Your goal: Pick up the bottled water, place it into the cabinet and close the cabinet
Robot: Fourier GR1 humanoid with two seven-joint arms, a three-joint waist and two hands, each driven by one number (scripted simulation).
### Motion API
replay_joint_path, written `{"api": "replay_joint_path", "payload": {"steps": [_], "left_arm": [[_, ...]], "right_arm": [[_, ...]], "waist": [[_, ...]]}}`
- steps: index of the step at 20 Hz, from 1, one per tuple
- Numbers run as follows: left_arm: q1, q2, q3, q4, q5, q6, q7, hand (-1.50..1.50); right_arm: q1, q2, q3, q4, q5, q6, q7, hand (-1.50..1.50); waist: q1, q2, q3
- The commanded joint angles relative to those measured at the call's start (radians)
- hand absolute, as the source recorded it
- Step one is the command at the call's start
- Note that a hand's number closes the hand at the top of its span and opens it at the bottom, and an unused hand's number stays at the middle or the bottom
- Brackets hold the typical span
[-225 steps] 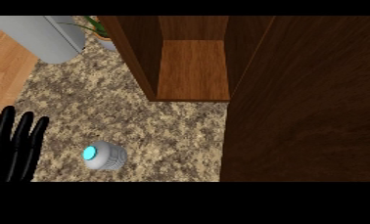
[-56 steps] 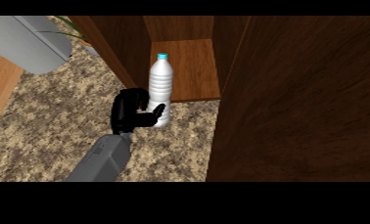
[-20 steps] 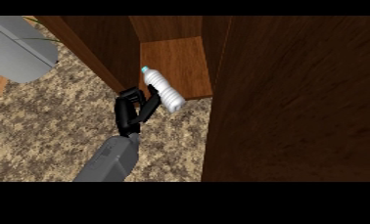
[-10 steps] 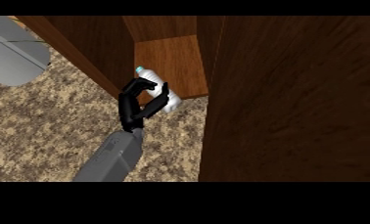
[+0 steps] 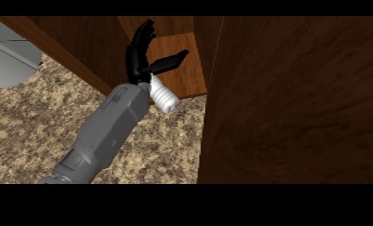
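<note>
left hand [image 5: 140, 60] fingers spread open, gripping nothing, bottle [image 5: 164, 99] lying just below them on the shelf [image 5: 191, 74] edge, big cabinet door [image 5: 291, 101] crowding their right

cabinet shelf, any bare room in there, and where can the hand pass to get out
The shelf is bare to the right of the left hand, up to the cabinet door. Open counter lies left of the forearm, towards the grey object. It is crowded at the shelf's front left, where the bottled water lies under the wrist.
</note>
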Motion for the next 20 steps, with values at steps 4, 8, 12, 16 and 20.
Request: {"api": "replay_joint_path", "payload": {"steps": [4, 8, 12, 16, 20], "left_arm": [[-0.141, 0.006, 0.021, 0.194, -0.029, -0.091, -0.046, -1.50], [-0.194, -0.009, 0.046, 0.250, -0.019, -0.142, -0.070, -1.50], [-0.247, -0.039, -0.008, 0.312, -0.084, -0.179, -0.113, -1.50], [-0.247, -0.069, 0.027, 0.342, -0.072, -0.210, -0.224, 1.50], [-0.289, -0.074, 0.070, 0.364, -0.043, -0.278, -0.258, 1.50]], "right_arm": [[0.005, 0.006, -0.004, -0.003, 0.006, 0.020, -0.016, -1.50], [0.011, -0.004, -0.025, 0.003, -0.014, 0.023, -0.010, -1.50], [0.014, -0.005, -0.025, -0.010, -0.002, 0.032, -0.013, -1.50], [0.039, 0.016, -0.036, -0.001, -0.010, 0.042, -0.024, -1.50], [0.054, 0.009, -0.041, -0.018, 0.000, 0.040, -0.006, -1.50]], "waist": [[0.008, 0.009, 0.000], [0.005, 0.009, -0.001], [0.010, 0.004, 0.000], [0.036, -0.004, 0.001], [0.063, -0.012, 0.001]]}}
